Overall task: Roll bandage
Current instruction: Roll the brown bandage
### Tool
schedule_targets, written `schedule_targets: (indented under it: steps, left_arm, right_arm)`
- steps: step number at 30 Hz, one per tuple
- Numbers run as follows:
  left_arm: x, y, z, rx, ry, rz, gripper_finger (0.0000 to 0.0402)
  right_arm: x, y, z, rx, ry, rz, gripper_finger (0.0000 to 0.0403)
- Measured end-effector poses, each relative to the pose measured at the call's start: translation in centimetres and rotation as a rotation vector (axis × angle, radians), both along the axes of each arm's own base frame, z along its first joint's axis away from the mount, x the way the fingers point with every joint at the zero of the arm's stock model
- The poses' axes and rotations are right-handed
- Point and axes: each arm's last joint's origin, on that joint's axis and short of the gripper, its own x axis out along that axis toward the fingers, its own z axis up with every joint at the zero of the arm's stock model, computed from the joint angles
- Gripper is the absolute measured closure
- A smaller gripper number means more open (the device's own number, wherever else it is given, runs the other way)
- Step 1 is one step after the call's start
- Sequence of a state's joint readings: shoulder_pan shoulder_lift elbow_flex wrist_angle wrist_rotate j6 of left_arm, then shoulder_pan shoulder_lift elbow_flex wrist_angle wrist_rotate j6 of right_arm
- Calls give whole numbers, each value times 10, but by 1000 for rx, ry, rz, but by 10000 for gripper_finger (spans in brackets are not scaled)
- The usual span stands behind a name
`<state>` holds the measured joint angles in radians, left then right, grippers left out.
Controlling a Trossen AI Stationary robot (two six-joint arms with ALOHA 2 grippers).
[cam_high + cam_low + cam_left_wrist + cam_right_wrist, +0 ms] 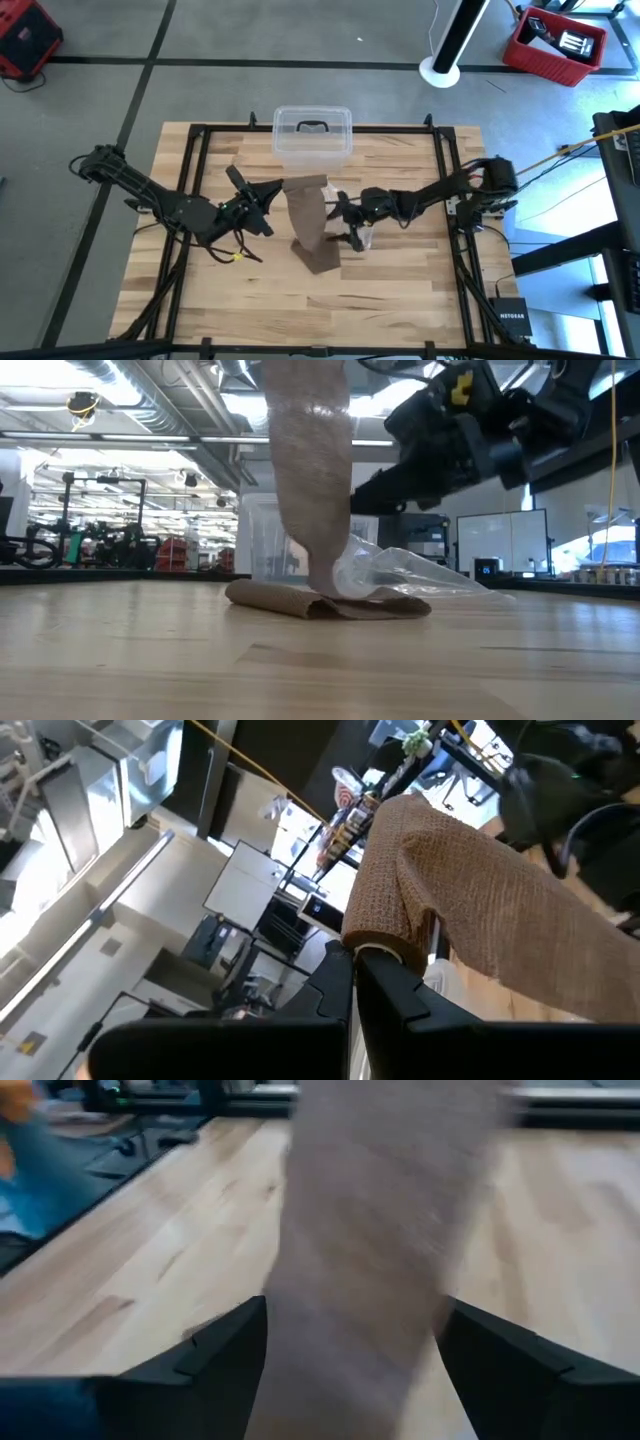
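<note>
High view: wooden table (400, 290) with a dark frame, two arms meeting near its middle.

Left gripper (272, 192): fingers pressed fully together, clamped on the upper end of the bandage (310, 225). In the left wrist view that end is wound over the fingertips (385, 960) as a small roll, with the brown woven strip (480, 910) draping away from it.

Bandage: one end raised at the left gripper, the strip hanging down from there to the table; the lower end lies folded flat on the wood below and just toward the right gripper, as the low view shows (320, 600).

Right gripper (347, 222): jaws spread wide, one finger on either side of the hanging strip. In the right wrist view the blurred strip (380, 1250) fills the gap between the fingers (215, 1365); contact with the pads cannot be told.

Clear plastic bag (410, 575): crinkled, lying on the table right under the right gripper, touching the folded lower end of the bandage.

Clear plastic box (312, 135): dark handle on its lid, at the far edge of the table, beyond both grippers.
</note>
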<state>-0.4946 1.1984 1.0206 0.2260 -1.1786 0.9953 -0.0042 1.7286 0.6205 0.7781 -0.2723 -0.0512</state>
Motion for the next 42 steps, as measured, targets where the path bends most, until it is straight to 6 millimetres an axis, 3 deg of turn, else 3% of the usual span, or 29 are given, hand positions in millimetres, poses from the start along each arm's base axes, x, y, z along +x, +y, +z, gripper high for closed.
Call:
schedule_targets:
  steps: [4, 10, 14, 19, 21, 24, 32, 38, 42]
  left_arm:
    - [0, 0, 0, -3, -5, -1, 401]
    - [1, 3, 0, -15, -14, 9, 401]
    - [4, 9, 0, -34, -30, 27, 401]
    - [5, 12, 0, -43, -38, 19, 401]
    - [5, 12, 0, -52, -47, 15, 401]
    - [6, 11, 1, -81, -72, -10, 401]
    - [12, 23, -8, -233, -129, -28, 401]
    - [19, 27, -28, -351, -111, 21, 401]
    - [27, 20, -49, -368, -29, 33, 401]
  right_arm:
    - [10, -5, -9, -18, -71, -50, 118]
    - [22, 8, -23, 67, -20, 88, 154]
    - [30, 25, -14, 43, -72, 119, 236]
    - [33, 45, 3, 32, -124, 181, 377]
    - [27, 53, 14, 16, -124, 187, 389]
    - [13, 69, 42, -54, -126, 154, 387]
    - [-34, 120, 147, -247, -282, 108, 398]
    - [-43, 149, 202, -275, -307, 130, 397]
    - [-47, 156, 248, -163, -398, 91, 399]
